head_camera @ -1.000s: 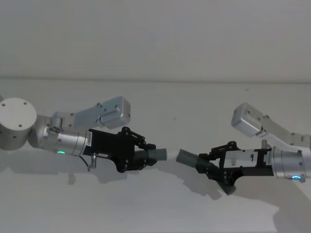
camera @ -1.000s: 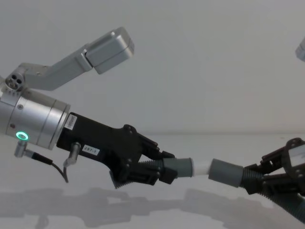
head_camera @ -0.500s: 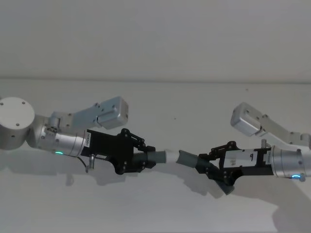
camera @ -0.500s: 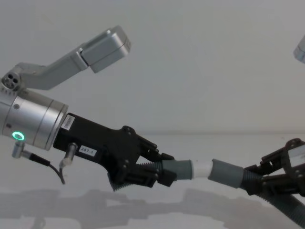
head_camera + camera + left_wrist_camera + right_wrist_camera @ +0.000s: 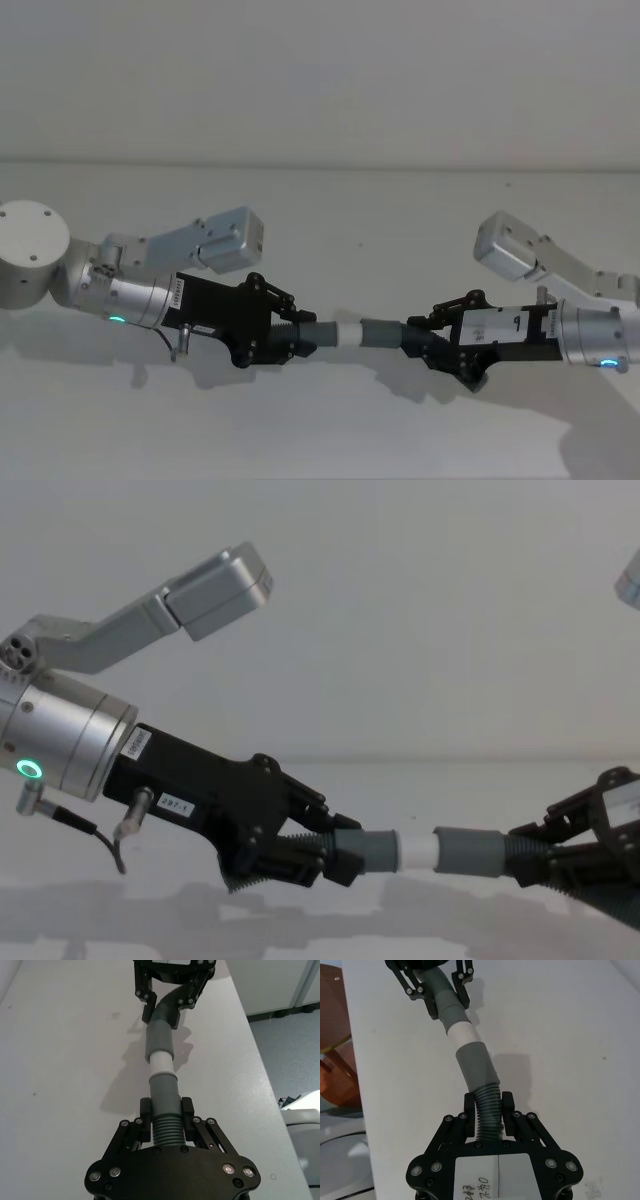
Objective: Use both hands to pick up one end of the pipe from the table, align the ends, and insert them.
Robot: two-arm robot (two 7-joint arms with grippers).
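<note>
Insertion step: left pincer (image 5: pixel 300 338) clenched on one pipe piece (image 5: pixel 163 1110), right pincer (image 5: pixel 418 338) clenched on the other pipe piece (image 5: pixel 479 1082), both held above mid-worktop (image 5: pixel 400 220). Whitish tip (image 5: pixel 416 850) meets the grey cuff (image 5: pixel 470 852), seemingly just entered. Next, I judge: push straight together, keeping axes in line.

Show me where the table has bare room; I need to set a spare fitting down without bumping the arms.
The table is bare behind the pipe, between the two arms' elbows, and along its near edge. It is crowded in the middle, where the left gripper and right gripper hold the two pieces tip to cuff.
</note>
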